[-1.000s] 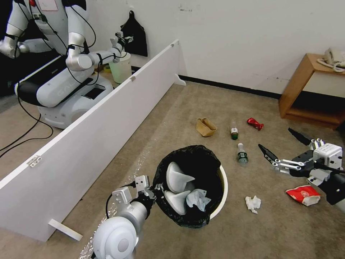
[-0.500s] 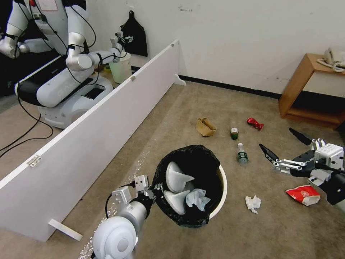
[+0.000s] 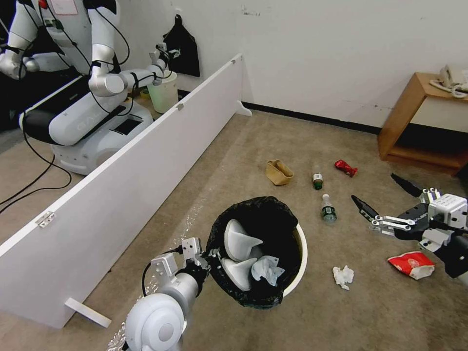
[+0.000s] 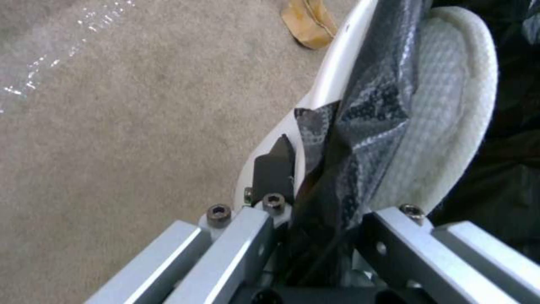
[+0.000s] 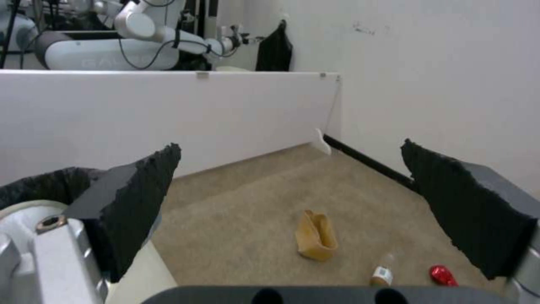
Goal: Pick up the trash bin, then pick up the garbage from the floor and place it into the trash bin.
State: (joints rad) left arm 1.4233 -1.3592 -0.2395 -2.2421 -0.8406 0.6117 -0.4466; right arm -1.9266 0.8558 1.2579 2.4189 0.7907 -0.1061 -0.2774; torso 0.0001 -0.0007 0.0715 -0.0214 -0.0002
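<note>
Left end effector [image 3: 207, 257] clamped, right end effector [image 3: 385, 197] agape

Trash bin [image 3: 298, 273]: round, white, lined with a crinkly black bag folded over the rim; it is seen tilted, mouth open toward the head camera.
Slippers [image 3: 240, 241]: two white ones are lodged inside the bin, one above the other.
Mask [image 3: 269, 270]: pale blue, crumpled, is found inside the bin beside the lower slipper.
Tissue [image 3: 343, 276]: white, crumpled, on the floor near the bin.
Snack packet [image 3: 412, 264]: red-white, flat on the floor.
Bottles [image 3: 328, 208]: two clear, one green-labelled, one white-labelled, laid on the floor, one beyond the other.
Red wrapper [image 3: 345, 167]: crushed, near the farther bottle.
Paper bag [image 3: 279, 172]: tan, open, on the floor.
</note>
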